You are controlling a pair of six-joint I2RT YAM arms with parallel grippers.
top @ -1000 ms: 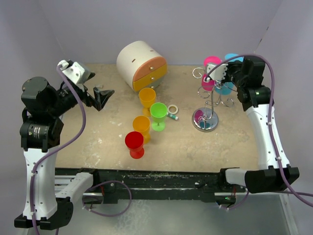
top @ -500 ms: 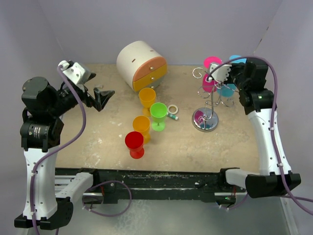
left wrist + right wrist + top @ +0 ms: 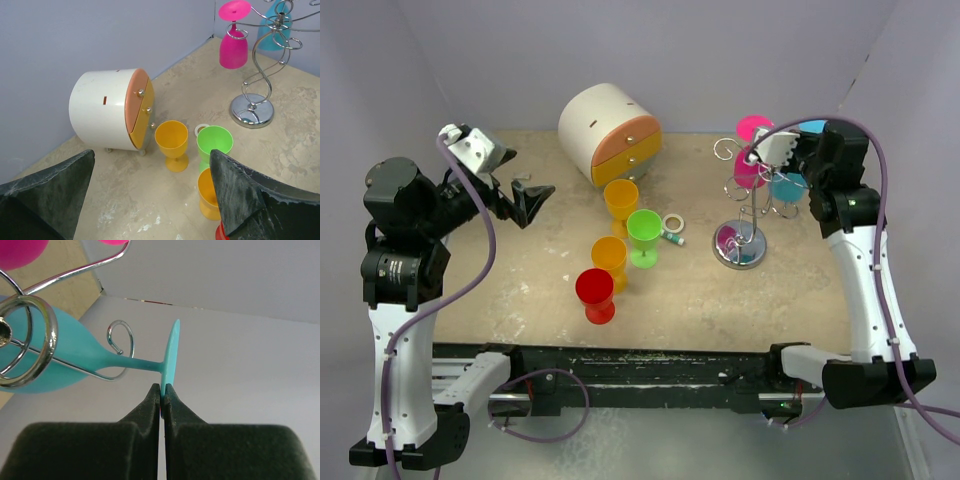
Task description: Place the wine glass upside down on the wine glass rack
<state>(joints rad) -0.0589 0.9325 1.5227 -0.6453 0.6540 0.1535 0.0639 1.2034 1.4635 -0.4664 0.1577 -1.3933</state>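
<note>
Pinching the foot of the teal wine glass [image 3: 60, 365] edge-on with the right gripper [image 3: 163, 390], jaws closed thin on the disc. Hanging bowl-down at the wine glass rack [image 3: 252, 107], stem lying against a curled wire arm, next to a pink glass [image 3: 233, 47] also upside down. Hovering over the left side of the worktop [image 3: 770, 300] with the left gripper [image 3: 151, 165], jaws spread wide, holding nothing, well apart from the rack.

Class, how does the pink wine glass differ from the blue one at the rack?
Colour: the pink wine glass is magenta, the blue wine glass turquoise. Hold: no gripper touches the pink one; the right gripper pinches the blue one's foot. Both are bowl-down at the wine glass rack.
</note>
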